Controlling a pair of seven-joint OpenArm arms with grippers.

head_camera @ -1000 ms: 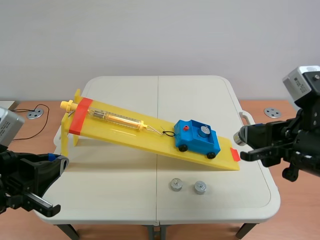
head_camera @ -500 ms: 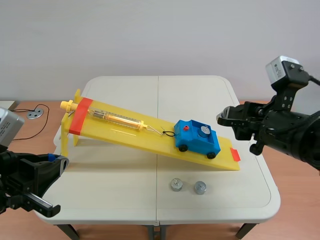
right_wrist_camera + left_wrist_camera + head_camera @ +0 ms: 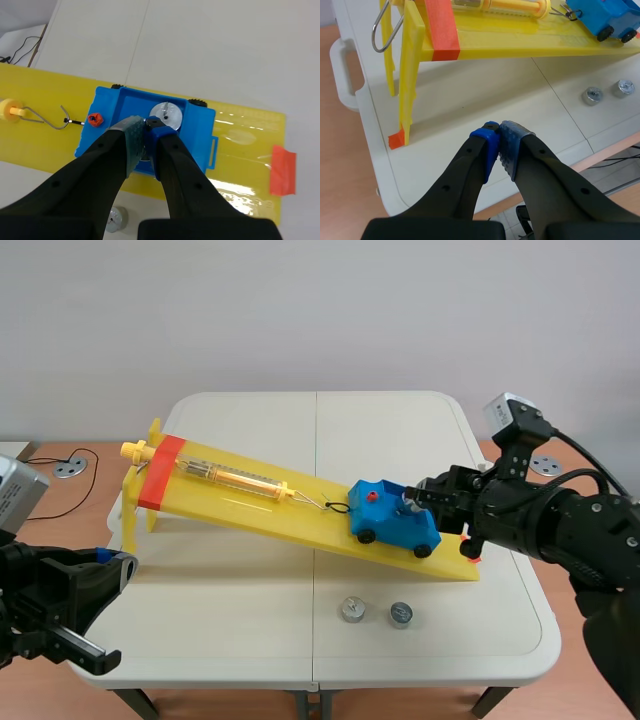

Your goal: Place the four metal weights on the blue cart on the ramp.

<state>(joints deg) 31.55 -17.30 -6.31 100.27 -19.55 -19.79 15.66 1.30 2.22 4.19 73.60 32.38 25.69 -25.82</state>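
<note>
Operator: Blue cart (image 3: 392, 527) sits low on the yellow ramp (image 3: 240, 502), wheels on the slope, near the ramp's lower end. Its tray holds one metal weight (image 3: 168, 114), lying flat.

Observer: Other weights?

Operator: I see one loose weight (image 3: 352, 609) and a second loose weight (image 3: 400, 614) on the table (image 3: 250, 625). They lie just beside each other, in front of the ramp's low end and apart from it.

Observer: Right gripper?

Operator: Right gripper (image 3: 145, 131) hangs directly over the cart's tray, just beside the seated weight. From my views I cannot tell whether it grips anything.

Observer: Left?

Operator: Left gripper (image 3: 498, 134) is closed together, its blue pads touching with nothing between them. It hovers over the table's near edge, close to the ramp's tall leg and well apart from the cart.

Observer: Anything else on the ramp?

Operator: Spring scale (image 3: 235, 477) lies along the upper slope. Its hook reaches toward the cart's front end.
</note>
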